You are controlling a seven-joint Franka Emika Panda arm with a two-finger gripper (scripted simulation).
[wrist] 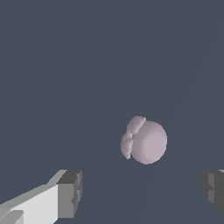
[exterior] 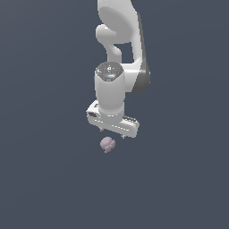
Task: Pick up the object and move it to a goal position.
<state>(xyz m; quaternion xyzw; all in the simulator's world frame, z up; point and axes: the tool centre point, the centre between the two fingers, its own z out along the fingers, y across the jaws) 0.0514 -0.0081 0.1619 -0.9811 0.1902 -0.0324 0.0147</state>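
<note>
While the gripper (wrist: 141, 192) hangs above the plain dark floor (exterior: 44, 188), its two fingers stand far apart, so it is open and it holds nothing. Going from left to right in the wrist view, the first thing is one grey finger pad (wrist: 70, 193) on its white finger, then a wide empty gap, then the other grey pad (wrist: 213, 190) at the far edge. The object (wrist: 145, 141), a small pale pink blob, sits over that gap and a bit closer to the second pad than to the first. It does not touch either pad. It looks round on one side and has a lumpy, folded part on the side that faces the first pad, so it is a little longer across than it is tall. In the exterior view the blob lies just under the white hand, a little toward the exterior view's left of the hand's middle, and it looks like it rests on the floor. I think the hand must go down, and slide a tiny bit so the blob is right in the middle, before the fingers squeeze. No goal spot shows in either view.
</note>
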